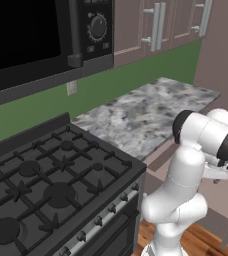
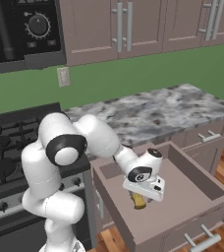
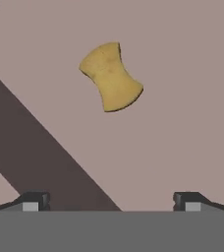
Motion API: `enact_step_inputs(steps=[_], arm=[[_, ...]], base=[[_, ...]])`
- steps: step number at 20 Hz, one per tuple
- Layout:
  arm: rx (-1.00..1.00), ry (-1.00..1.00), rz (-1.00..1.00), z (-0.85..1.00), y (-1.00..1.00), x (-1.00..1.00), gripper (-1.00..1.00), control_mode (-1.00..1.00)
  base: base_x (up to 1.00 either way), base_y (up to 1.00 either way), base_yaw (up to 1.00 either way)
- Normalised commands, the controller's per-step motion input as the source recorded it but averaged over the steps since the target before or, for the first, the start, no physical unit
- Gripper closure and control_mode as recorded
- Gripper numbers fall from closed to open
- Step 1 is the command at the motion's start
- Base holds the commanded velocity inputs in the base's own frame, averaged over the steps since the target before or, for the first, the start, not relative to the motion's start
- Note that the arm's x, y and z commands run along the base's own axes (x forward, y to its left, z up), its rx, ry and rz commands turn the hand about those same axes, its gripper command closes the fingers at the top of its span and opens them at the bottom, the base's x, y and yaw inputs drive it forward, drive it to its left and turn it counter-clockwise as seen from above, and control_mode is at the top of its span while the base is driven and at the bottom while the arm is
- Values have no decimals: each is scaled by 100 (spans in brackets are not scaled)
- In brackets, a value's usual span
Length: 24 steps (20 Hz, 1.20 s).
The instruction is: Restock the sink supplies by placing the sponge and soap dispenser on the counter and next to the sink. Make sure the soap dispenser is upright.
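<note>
From the right base cam I see the gripper (image 2: pixel 142 196) down inside the pulled-out drawer (image 2: pixel 202 184), hand blocking most of the sponge (image 2: pixel 139 201), so just a yellow bit pokes out under it. On the hand cam the sponge (image 3: pixel 111 77) lies flat on the drawer floor (image 3: pixel 182 123), untouched; fingertips (image 3: pixel 33 202) spread wide apart w/ nothing between them. The drawer sits below the marbled counter (image 2: pixel 153 113), right of the black stove (image 1: pixel 51 185), green backsplash (image 2: pixel 133 74) behind; drawer's front is cut off at frame edge.
</note>
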Motion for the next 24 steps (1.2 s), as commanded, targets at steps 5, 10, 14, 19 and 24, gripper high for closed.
enact_step_inputs(steps=[5,10,14,19,24], arm=[[0,-1,19,-27,23,45,-100,-100],[0,-4,21,-33,-1,6,-100,-100],[0,-6,4,-14,0,32,-100,-100],[0,-3,0,-21,0,41,-100,-100],[0,-3,0,-30,-5,19,-100,-100]], base=[[0,0,0],[0,0,0],[0,0,0],[0,0,0],[0,0,0]])
